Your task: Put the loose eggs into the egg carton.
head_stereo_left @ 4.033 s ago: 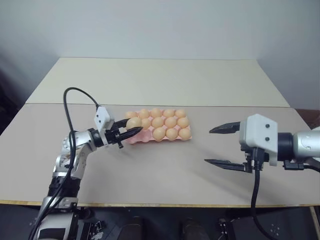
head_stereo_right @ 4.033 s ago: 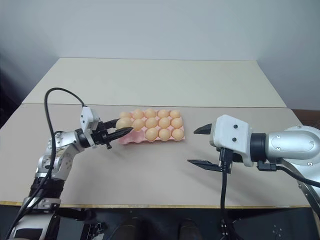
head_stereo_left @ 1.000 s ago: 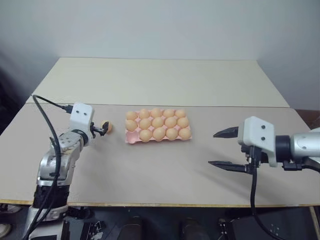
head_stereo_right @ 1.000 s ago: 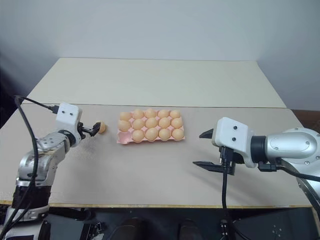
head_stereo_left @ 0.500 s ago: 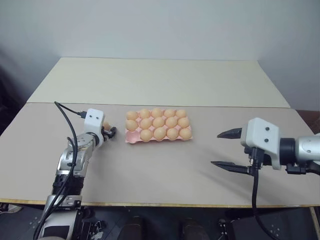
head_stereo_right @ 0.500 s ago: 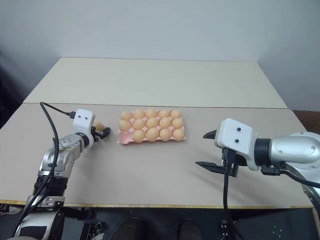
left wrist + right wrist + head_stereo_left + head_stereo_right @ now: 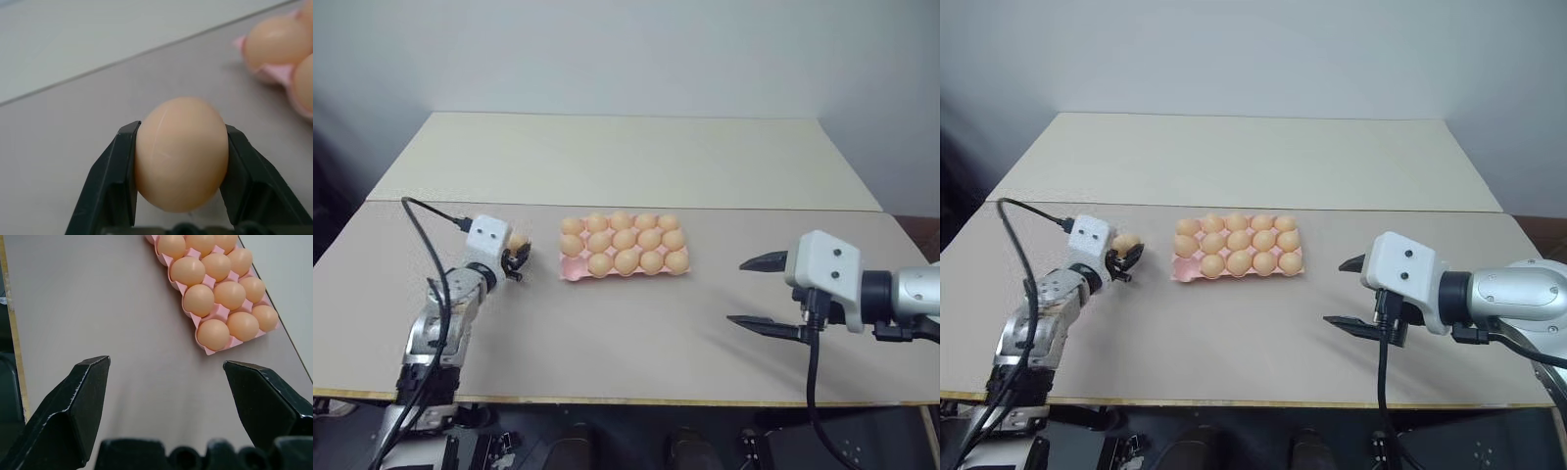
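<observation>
Listing by size, largest first: a pale beige, flat surface (image 7: 636, 323) carried everything.

Right arm: white-housed, low over the surface near its right side, black two-fingered right pincer (image 7: 756, 291) pointing toward the carton, jaws wide apart, holding nothing.

Left arm: reached forward near the surface's left side, left pincer (image 7: 178, 161) about level, clamped on one smooth, light orange-tan oval egg (image 7: 181, 152), a finger pressed on each flank.

Carton: a flat, pale pink moulded egg carton (image 7: 566, 271), lidless, sat mid-surface, just beside the left pincer. Every cup that could be seen held an egg except the empty one at the near left corner.

Hazards, judged: the egg was gripped only across its smooth curved sides, so a quick swing or slack grip might let it slide out; too hard a squeeze might crack it. With only one free cup evident, setting it down could knock seated eggs.
</observation>
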`<state>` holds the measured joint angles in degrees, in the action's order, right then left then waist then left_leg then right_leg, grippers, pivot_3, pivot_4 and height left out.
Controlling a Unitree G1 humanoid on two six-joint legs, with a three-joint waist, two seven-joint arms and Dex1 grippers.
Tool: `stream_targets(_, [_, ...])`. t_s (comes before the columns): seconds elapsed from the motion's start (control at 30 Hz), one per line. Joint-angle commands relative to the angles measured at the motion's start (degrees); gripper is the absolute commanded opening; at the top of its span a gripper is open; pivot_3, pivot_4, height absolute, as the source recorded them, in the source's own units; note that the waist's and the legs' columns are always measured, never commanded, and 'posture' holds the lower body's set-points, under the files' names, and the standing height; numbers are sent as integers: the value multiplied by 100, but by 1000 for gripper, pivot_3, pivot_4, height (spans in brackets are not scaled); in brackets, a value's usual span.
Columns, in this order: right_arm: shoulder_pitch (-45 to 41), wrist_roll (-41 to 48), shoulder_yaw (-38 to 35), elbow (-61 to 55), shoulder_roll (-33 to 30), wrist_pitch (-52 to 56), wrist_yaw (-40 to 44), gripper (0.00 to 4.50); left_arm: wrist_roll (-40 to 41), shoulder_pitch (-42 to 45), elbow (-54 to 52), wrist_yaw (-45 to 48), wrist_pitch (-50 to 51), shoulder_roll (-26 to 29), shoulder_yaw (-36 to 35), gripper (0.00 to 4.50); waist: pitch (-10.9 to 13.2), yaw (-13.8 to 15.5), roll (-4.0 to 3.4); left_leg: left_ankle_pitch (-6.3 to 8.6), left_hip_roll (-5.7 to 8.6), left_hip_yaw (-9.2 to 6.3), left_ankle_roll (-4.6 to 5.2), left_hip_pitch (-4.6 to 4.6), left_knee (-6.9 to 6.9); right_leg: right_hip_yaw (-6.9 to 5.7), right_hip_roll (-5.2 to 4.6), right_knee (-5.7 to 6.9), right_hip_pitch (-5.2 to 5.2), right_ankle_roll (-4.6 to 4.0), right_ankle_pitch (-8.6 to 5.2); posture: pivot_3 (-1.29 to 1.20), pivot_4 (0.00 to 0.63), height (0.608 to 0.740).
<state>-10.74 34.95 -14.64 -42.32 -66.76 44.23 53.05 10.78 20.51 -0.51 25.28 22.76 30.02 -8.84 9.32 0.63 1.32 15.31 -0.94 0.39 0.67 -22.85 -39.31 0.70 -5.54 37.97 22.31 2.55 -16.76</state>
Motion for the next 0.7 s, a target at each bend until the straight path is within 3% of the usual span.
stream_targets(0.03, [-82, 26, -148, -106, -39, 36, -88, 4318, 850, -175, -629, 875, -668, -57, -355, 2066, 0, 7, 0, 0, 0, 0, 0, 0, 0, -1, -1, 0, -1, 0, 0, 0, 150, 740])
stream_targets(0.23, [-69, 24, -110, -192, 29, 58, -280, 4318, 1157, -19, -544, 1513, -726, -203, 37, 2066, 0, 3, 0, 0, 9, 0, 0, 2, 0, -2, 1, -2, -4, 0, 0, 0, 150, 740])
stream_targets(0.53, [294, 22, -367, -504, 101, 260, -572, 4318, 706, 444, 214, 1950, -1142, -179, 588, 2066, 0, -3, 0, 0, 8, 0, 1, 1, -1, -3, 8, -2, -3, 0, 0, 0, 150, 740])
stream_targets(0.7, [449, 58, -503, -609, 126, 329, -639, 4318, 596, 475, 388, 2029, -1330, -127, 592, 3527, 0, -6, 0, 0, 4, -2, 1, 2, -1, -3, 12, 0, -3, 0, 0, 0, 150, 740])
